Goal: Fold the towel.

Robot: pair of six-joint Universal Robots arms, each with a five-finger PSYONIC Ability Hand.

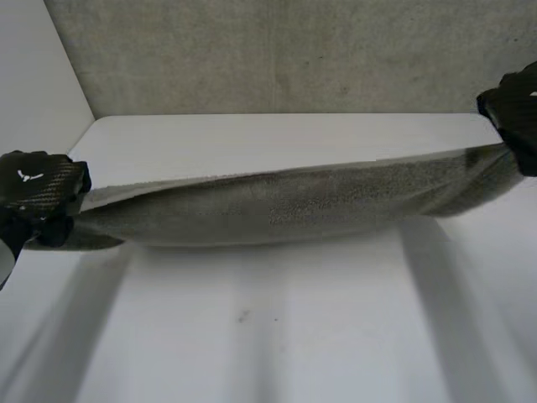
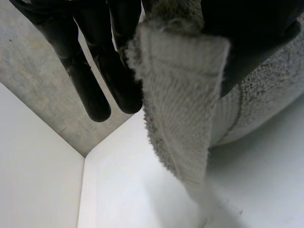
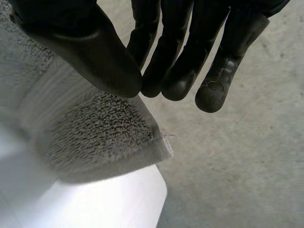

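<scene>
1. The towel is hanging stretched between the two hands above the white table and sagging a little in the middle. Whether its lowest part is touching the tabletop cannot be told.
2. The left hand is gripping one end. In the left wrist view the cloth is passing between its fingers and thumb, and a corner flap is dangling below the grip.
3. The right hand is gripping the other end. In the right wrist view its thumb is closing against its fingertips on the hemmed edge, near a corner.
4. Judged step: the towel is being held out lengthwise, ready to be laid down or doubled over.
5. For a clean fold, both hands should be pulling with equal tension so that the long edge is running straight.
6. In the head view the right end is sitting nearer the back wall than the left end. Squaring the two ends first is advisable.
7. Both grips are lying close to the hem, so a sharp tug is risking a slip.
8. The tabletop on the robot's side of the towel is offering open room. The back wall and the side wall by the left hand are limiting travel, so movement toward the robot is the safer choice.
</scene>
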